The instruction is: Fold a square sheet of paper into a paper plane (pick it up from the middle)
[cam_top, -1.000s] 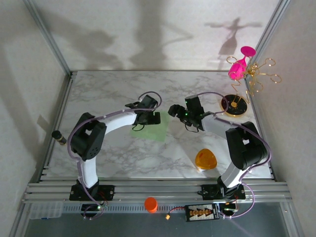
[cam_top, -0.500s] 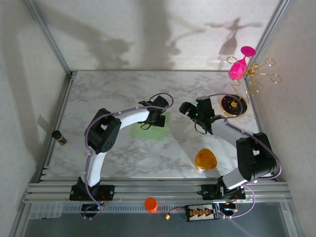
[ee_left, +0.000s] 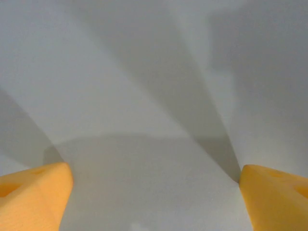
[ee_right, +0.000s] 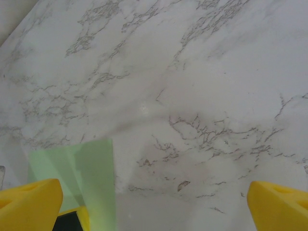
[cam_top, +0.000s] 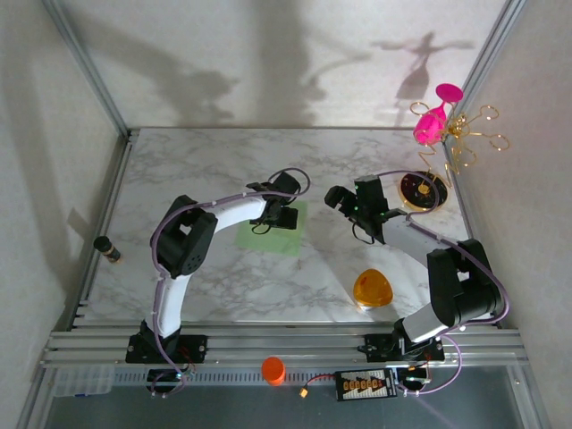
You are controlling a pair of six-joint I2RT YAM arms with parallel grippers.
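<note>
The square sheet of paper [cam_top: 268,236] lies flat on the marble table [cam_top: 197,170], pale green, left of centre. My left gripper [cam_top: 286,213] hangs over the sheet's far right part; its wrist view looks down at the sheet close below, with the orange fingertips [ee_left: 33,192] far apart, so it is open and empty. My right gripper [cam_top: 342,198] is to the right of the sheet, apart from it, open. In the right wrist view the sheet's corner [ee_right: 89,178] shows at the lower left between the wide yellow fingertips [ee_right: 276,202], with bare marble ahead.
An orange rounded-triangle object [cam_top: 373,289] lies near the right arm's base. A black round base with a gold wire stand [cam_top: 423,189] and pink glasses [cam_top: 433,123] stands at the far right. A dark cylinder [cam_top: 108,248] sits at the left rail.
Over the last second both arms swung rightward: the left gripper moved to the sheet's far right part, the right gripper drew away from the sheet. Since half a second ago almost nothing moved.
</note>
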